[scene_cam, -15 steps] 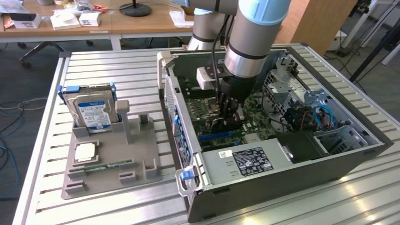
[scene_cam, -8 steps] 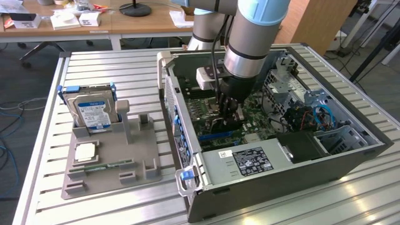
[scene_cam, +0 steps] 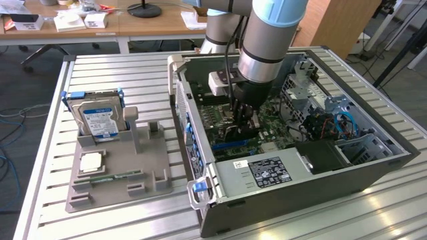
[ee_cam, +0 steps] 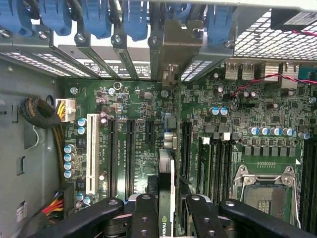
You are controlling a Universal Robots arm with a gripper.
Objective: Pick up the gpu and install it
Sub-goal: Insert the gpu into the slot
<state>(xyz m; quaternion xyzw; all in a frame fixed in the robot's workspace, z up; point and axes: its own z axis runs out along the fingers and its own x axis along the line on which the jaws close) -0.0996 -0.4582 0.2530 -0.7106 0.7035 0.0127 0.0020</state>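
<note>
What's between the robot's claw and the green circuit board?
The gpu, gripped edge-on in the gripper, stands between it and the motherboard, seen in the wrist view.

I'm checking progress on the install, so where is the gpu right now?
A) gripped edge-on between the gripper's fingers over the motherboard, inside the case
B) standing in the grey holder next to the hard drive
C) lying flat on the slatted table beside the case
A: the wrist view shows the gpu edge-on between the fingers of the gripper, over the motherboard inside the computer case.
</note>
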